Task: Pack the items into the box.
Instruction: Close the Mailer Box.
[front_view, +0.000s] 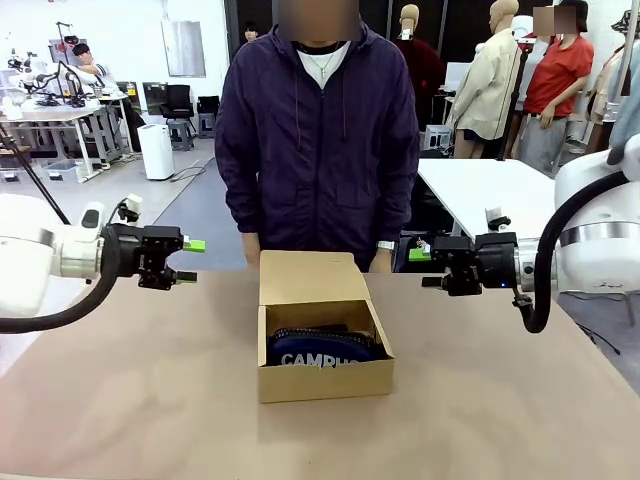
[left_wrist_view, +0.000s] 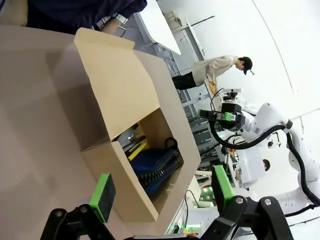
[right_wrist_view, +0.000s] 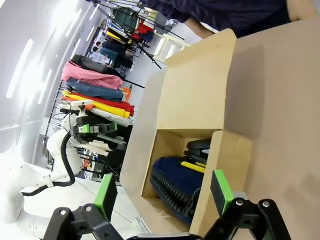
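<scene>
**Operator:** What can't I make out around the box?

**Spotter:** From the front, the near wall of your small plain brown cardboard box (front_view: 325, 380) cuts off the lower part of the navy blue soft pouch (front_view: 325, 350). You read the white "CAMPUS" lettering, with its last letter clipped at the wall. From the right wrist, the box's side wall hides part of the small black stapler (right_wrist_view: 197, 146), so you get only its dark layered outline. The slim yellow-and-black utility knife (right_wrist_view: 192, 166) shows you little more than a yellow strip. Behind the box, the raised flap lid (front_view: 310, 277) stands between the person's hands (front_view: 380, 261).

**Operator:** Give me the count.

**Spotter:** You have one box, one pouch, one stapler, one knife, two grippers and two hands at the far side.

**Operator:** How does the box look, and where is everything?

**Spotter:** The box sits on the brown tabletop (front_view: 150, 400), open, with its flap standing up at the back. All three items lie inside it. The pouch fills most of the floor with its dark zipper edge up, the knife lies against it, and the stapler sits just beyond the knife.

**Operator:** And my grippers?

**Spotter:** Your left gripper (front_view: 190, 261) hangs to the left of the box, and your right gripper (front_view: 424, 268) to its right. Both are above the tabletop and well apart from the box, fingers pointing towards it. Both have their jaws spread wide and hold nothing.
</scene>
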